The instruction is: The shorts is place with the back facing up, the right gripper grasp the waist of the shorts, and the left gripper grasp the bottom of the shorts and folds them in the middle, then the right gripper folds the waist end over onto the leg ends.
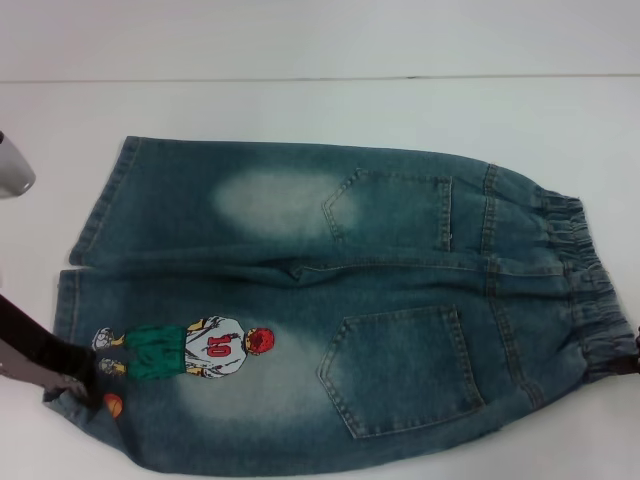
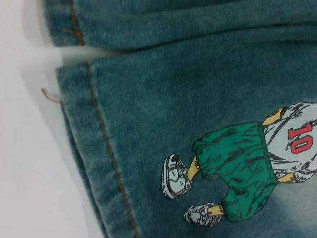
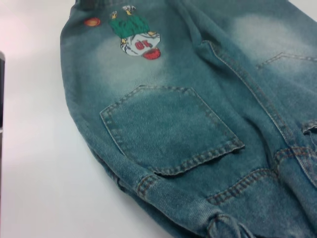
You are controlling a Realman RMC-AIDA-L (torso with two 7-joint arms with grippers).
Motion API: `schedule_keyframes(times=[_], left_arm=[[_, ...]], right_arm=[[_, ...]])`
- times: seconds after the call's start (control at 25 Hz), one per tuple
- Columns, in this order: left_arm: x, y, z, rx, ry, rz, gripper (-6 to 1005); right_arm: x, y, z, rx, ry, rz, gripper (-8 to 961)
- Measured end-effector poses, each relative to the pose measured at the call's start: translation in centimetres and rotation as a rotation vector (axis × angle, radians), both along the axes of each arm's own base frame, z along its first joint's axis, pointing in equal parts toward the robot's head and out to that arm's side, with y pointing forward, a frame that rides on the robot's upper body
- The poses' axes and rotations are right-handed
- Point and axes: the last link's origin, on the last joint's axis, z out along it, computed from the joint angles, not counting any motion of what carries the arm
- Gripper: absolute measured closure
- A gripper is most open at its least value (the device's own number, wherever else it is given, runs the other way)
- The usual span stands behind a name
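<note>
The blue denim shorts (image 1: 330,310) lie flat on the white table with both back pockets facing up. The elastic waist (image 1: 590,290) is at the right and the leg hems (image 1: 75,300) at the left. A cartoon player print (image 1: 190,350) marks the near leg. My left gripper (image 1: 78,375) pinches the near leg's hem corner. The left wrist view shows that hem (image 2: 94,148) and the print (image 2: 247,158) close up. Only a dark sliver of my right gripper (image 1: 632,362) shows, at the near end of the waist. The right wrist view looks along the shorts (image 3: 173,129) from the waist side.
The white table (image 1: 300,110) runs around the shorts on all sides. A grey rounded part (image 1: 12,170) juts in at the left edge, beside the far leg. A dark edge (image 3: 1,89) shows at the side of the right wrist view.
</note>
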Motion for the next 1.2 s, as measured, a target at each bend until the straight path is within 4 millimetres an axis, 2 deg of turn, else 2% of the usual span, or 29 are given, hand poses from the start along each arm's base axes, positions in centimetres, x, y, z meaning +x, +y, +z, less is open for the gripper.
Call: schedule_keyframes(times=[0.2,0.52,0.76,0.8,1.2], left_arm=[[0.1,0.7,0.2,0.047,-0.004,-0.029,996],[0.5,3.0,2.4,0.225,-0.088,-0.116,996],[1.3,4.6,2.7,0.318,-0.105,-0.191,996],[1.4,4.8,2.6,0.326,-0.106,-0.202,996],[2.1,6.0,2.8,0.409,-0.104,-0.256,996]], right_arm=[[0.3,-0.3,0.5,0.043,0.037,-0.026,905],[0.4,0.2,3.0,0.198,0.147,-0.077,906],[-0.4,1.4,3.2,0.249,0.184,-0.080,905],[-0.8,2.2,3.3,0.286,0.202,-0.086,904],[-1.6,5.4,3.4,0.370,0.204,-0.135,905]])
